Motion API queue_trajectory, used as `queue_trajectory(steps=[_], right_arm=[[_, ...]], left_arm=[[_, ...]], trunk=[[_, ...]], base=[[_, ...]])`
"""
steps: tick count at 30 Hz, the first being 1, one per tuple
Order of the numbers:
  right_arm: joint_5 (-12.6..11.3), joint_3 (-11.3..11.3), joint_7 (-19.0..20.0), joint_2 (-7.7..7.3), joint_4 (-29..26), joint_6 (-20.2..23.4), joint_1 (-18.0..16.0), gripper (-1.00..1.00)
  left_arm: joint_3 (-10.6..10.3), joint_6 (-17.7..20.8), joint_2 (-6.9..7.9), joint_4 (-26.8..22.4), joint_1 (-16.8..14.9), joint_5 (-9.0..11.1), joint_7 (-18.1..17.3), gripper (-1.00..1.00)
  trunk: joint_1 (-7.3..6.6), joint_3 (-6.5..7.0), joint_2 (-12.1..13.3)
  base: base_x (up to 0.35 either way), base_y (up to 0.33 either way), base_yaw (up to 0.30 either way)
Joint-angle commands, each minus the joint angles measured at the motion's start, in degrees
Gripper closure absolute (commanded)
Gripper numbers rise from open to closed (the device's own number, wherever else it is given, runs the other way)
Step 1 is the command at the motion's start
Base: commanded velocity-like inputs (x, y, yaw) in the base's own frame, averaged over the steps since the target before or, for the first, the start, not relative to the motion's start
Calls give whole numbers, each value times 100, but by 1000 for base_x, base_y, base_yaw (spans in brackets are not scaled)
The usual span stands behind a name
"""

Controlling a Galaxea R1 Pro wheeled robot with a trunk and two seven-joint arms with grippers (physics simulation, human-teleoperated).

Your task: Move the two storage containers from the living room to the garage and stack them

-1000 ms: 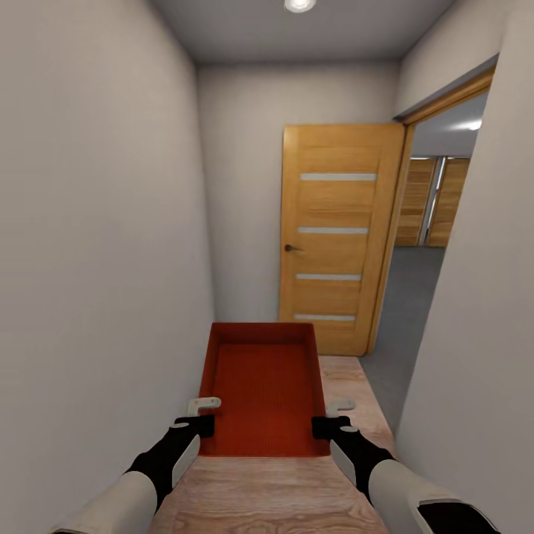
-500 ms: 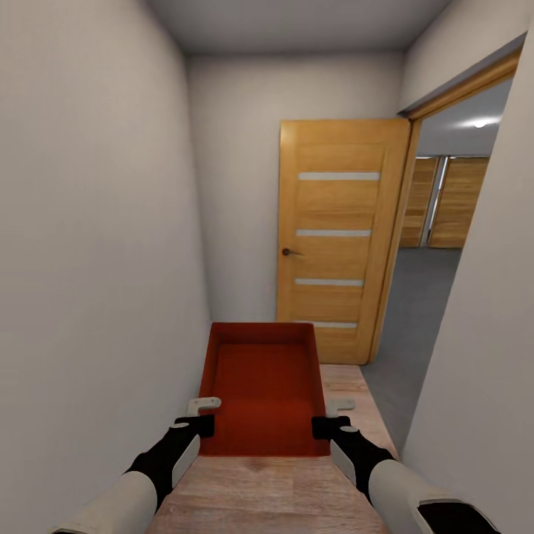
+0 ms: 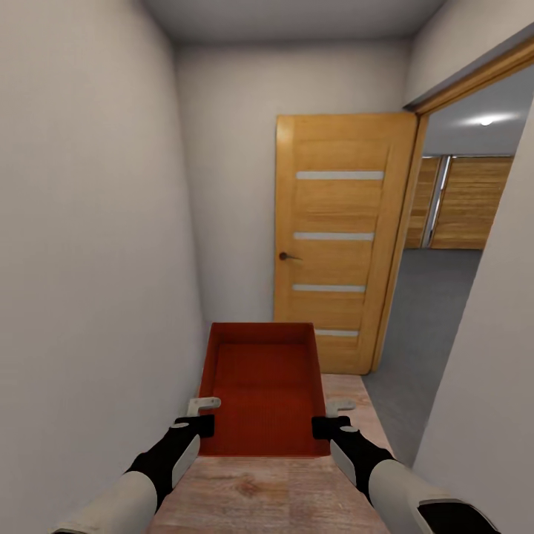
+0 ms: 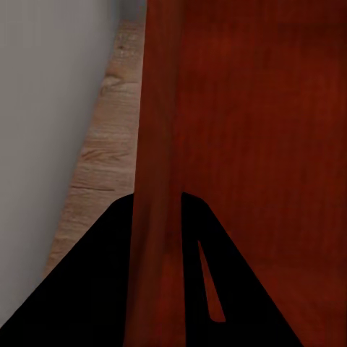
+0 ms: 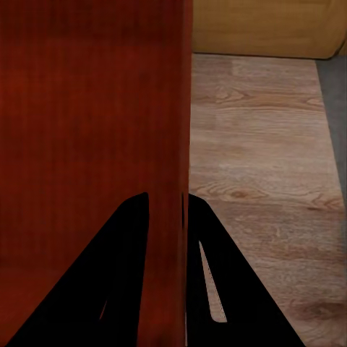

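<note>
One orange-red storage container [image 3: 263,389] hangs in front of me above light wood-plank flooring, carried between both arms. My left gripper [image 3: 199,417] is shut on its left wall [image 4: 155,144], black fingers on either side of the thin rim. Shut on the right wall [image 5: 181,130] in the same way is my right gripper [image 3: 332,417]. The bin is open-topped and nothing lies in it. Through the doorway at the right lies the garage, with its dark grey floor [image 3: 434,297] and a wooden slatted door [image 3: 475,204].
I am in a narrow corridor with pale walls close on the left [image 3: 81,297] and right [image 3: 489,386]. A wooden door with frosted strips [image 3: 334,237] stands open against the far wall, beside the doorway frame [image 3: 400,245].
The view has moved forward along the corridor: the open door and doorway look nearer and more of the garage shows. Container and grippers keep their places in the view.
</note>
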Motion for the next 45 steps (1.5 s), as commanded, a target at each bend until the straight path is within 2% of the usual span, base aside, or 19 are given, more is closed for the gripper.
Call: queue_trajectory(steps=[1, 29, 45], right_arm=[[89, -99, -30, -19, -25, -103, -2, 100], [89, -99, -22, -21, -25, -102, -2, 100], [89, -99, -22, -21, -25, -103, -2, 100]], left_arm=[[31, 40, 10, 5, 1, 16, 88, 100], [31, 40, 10, 5, 1, 16, 88, 100], [31, 40, 13, 5, 1, 16, 88, 100]], trunk=[[5, -2, -4], [5, -2, -4], [5, -2, -4]], base=[[322, -87, 0], [322, -85, 0], [322, -7, 0]])
